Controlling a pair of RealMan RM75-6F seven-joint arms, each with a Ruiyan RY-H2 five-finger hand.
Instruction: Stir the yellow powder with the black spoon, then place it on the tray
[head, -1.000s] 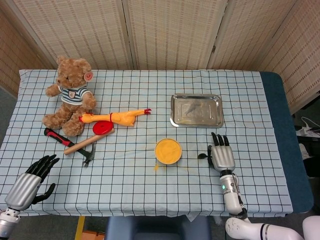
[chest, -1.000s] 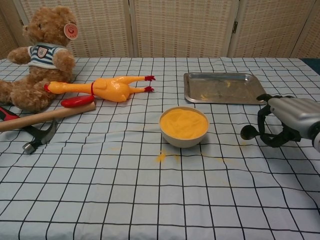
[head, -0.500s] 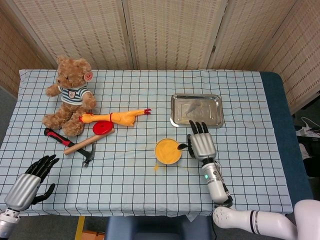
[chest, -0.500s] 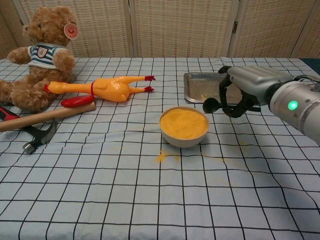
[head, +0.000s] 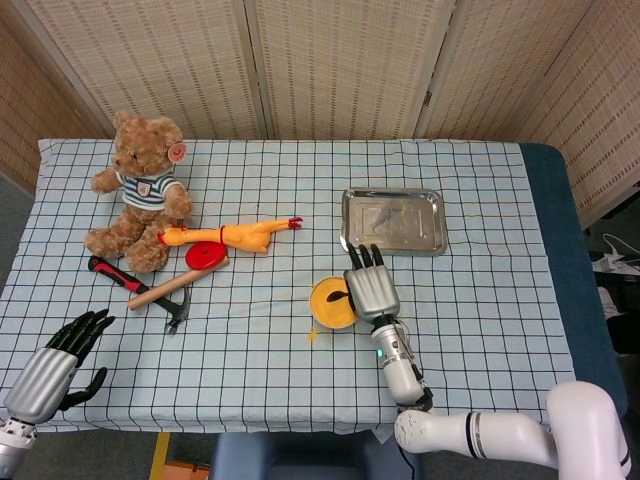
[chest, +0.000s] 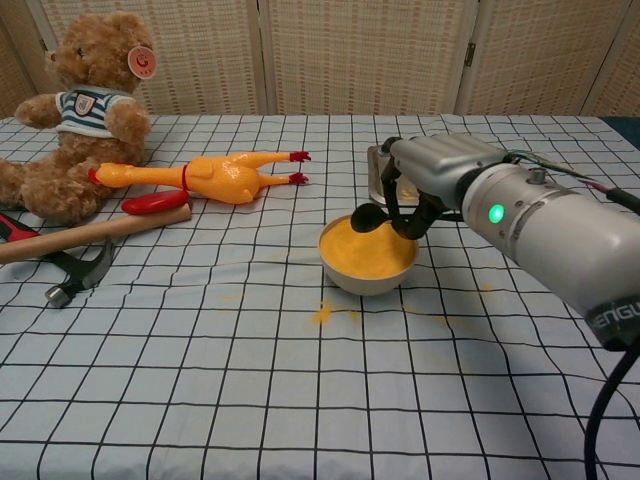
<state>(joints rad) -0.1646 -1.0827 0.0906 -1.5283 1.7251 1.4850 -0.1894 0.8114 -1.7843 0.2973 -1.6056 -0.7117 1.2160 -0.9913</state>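
Note:
A small bowl of yellow powder stands mid-table. My right hand hovers just over its right side and holds the black spoon, whose scoop hangs just above the powder. The steel tray lies behind the bowl to the right, mostly hidden by my hand in the chest view. My left hand hovers open above the near left table edge, seen only in the head view.
A teddy bear, a yellow rubber chicken, a red disc and a hammer lie at the left. Spilled yellow powder dots the cloth in front of the bowl.
My right hand has carried the black spoon leftward from the right side of the table to just above the bowl. The left hand has barely moved.

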